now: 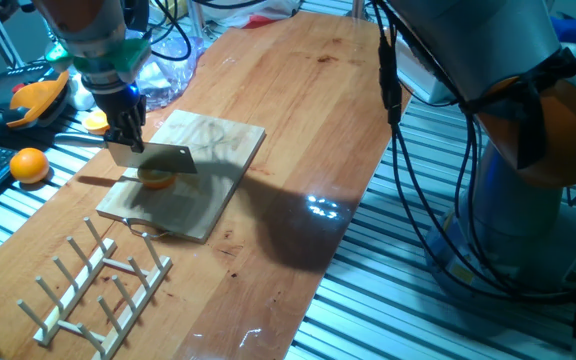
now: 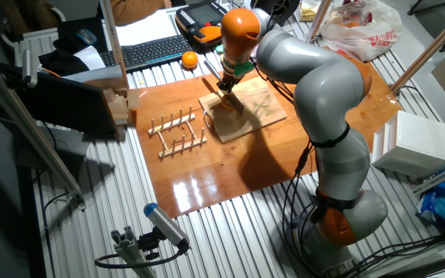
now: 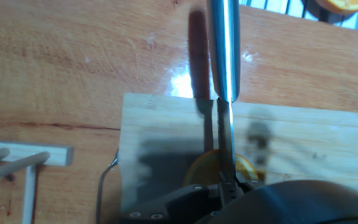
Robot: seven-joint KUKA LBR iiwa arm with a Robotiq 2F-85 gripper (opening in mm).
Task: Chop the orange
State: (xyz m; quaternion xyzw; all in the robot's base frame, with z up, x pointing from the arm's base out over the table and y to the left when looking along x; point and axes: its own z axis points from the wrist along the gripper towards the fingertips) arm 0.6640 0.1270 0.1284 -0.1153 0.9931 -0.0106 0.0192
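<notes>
steel showed brightest in the hand view, where the knife (image 3: 224,74) ran edge-on down the middle of the picture, its blade meeting the orange (image 3: 204,171) on the pale cutting board (image 3: 160,143). from one fixed view the gripper (image 1: 126,140) was clamped on the top of the knife's blade near the handle, the broad blade (image 1: 163,158) lying level just over the small half orange (image 1: 157,179), which sat near the middle of the board (image 1: 208,150) on the wooden table (image 1: 298,110). whether the edge had entered the fruit could not be told. a wooden peg rack (image 1: 93,285) lay on the table near the board's close end. a whole round orange (image 1: 29,165) rested off the table on the slatted metal surface, beside an orange-and-black tool (image 1: 30,100). from the other fixed view the arm (image 2: 315,85) bent over the board (image 2: 246,112), hiding the fruit.
</notes>
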